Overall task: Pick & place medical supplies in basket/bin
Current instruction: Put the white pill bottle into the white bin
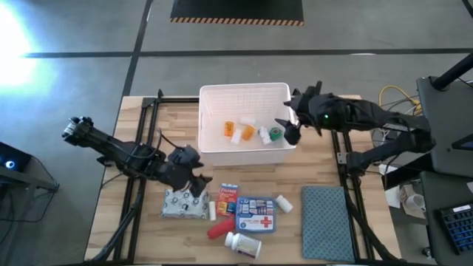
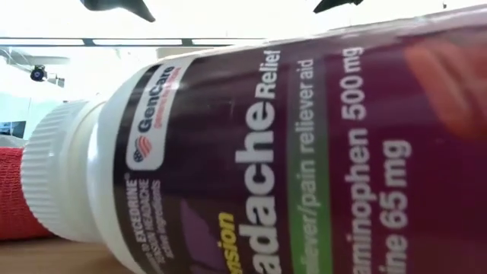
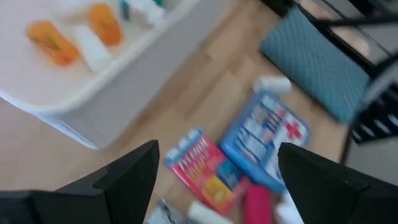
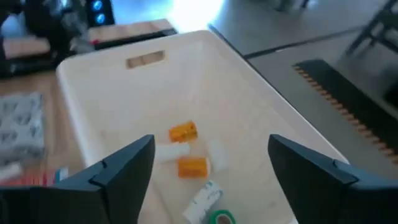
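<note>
The white bin stands at the table's far middle. In it lie two orange vials, small white items and a green tape roll. My right gripper hangs open over the bin's right part, holding nothing. My left gripper is open above the table, over the grey patterned pack. Flat on the table lie a red-blue box, a blue red-cross pouch, a red tube, a small white bottle and a white pill bottle on its side.
A teal-grey cloth mat lies at the table's near right. The pill bottle fills most of the low view, with the red tube beside its cap. Black frame rails run along both table sides.
</note>
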